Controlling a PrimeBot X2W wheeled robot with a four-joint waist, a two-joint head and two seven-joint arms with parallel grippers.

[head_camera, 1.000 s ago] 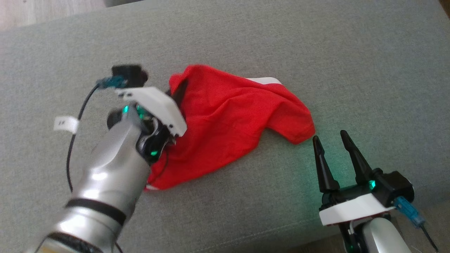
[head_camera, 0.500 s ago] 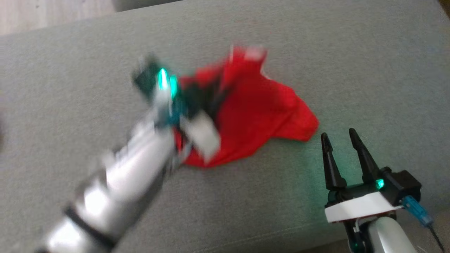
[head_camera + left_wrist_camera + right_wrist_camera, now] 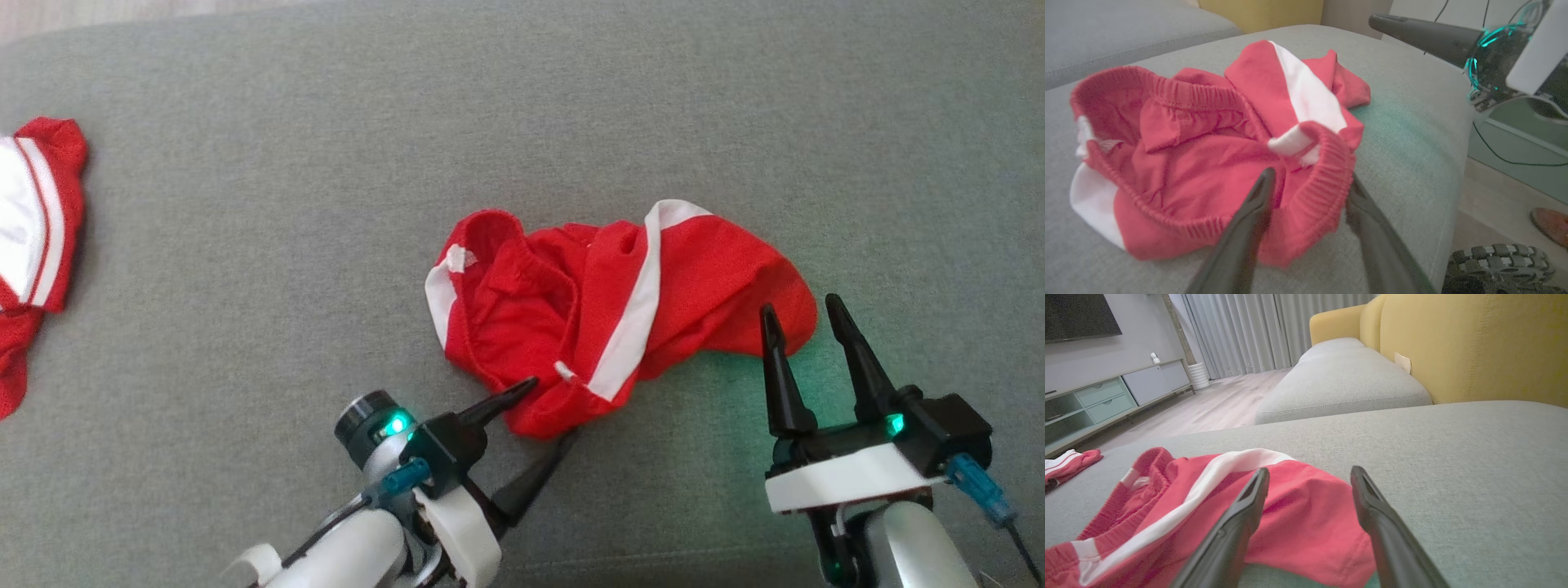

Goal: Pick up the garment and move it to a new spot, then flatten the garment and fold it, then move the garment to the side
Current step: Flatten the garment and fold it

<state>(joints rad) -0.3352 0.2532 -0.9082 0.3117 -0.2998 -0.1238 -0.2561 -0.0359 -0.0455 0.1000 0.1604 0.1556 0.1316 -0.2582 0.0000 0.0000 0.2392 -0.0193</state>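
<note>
L gripper point(image 3: 553, 408) spread, astride garment point(image 3: 694, 278) edge; R gripper point(image 3: 798, 304) spread, upright beside it.

Garment point(image 3: 620, 318): red shorts, white side stripe, ribbed elastic waistband. I logged it crumpled in a loose heap on the grey cushion point(image 3: 245, 269), waistband gaping open toward my left, stripe running diagonally across the top, leg fabric bunched toward my right.
</note>
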